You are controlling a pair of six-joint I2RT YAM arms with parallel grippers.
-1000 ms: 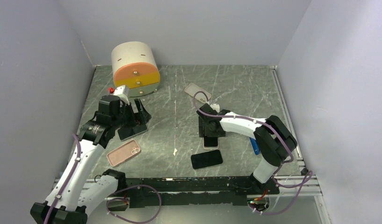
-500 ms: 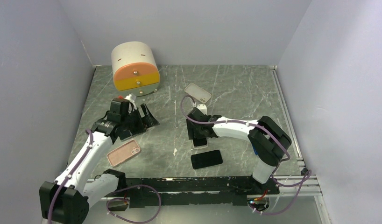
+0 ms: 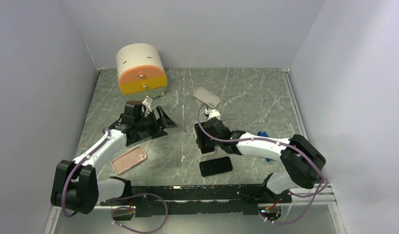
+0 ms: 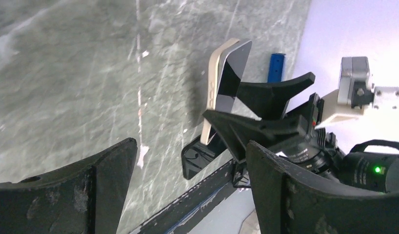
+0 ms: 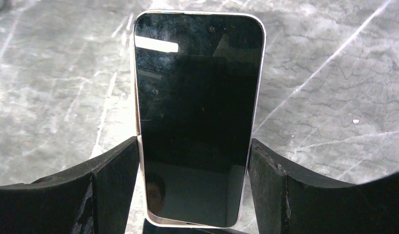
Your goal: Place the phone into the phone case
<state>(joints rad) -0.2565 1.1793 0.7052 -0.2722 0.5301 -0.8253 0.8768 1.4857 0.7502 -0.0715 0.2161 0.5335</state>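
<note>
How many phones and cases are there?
At least 5: pink one front left, dark one partly under the left arm, black phone front centre, clear case at the back, white phone in the right gripper. The left arm may hide more.

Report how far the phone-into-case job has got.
Done: the right gripper is clamped on a light-edged phone, which is tilted with one end up off the table. In hand: only that grip; the left gripper is open and empty. Left: seating the phone in a case. The clear case lies at the back, apart from the phone, with nothing in it.
</note>
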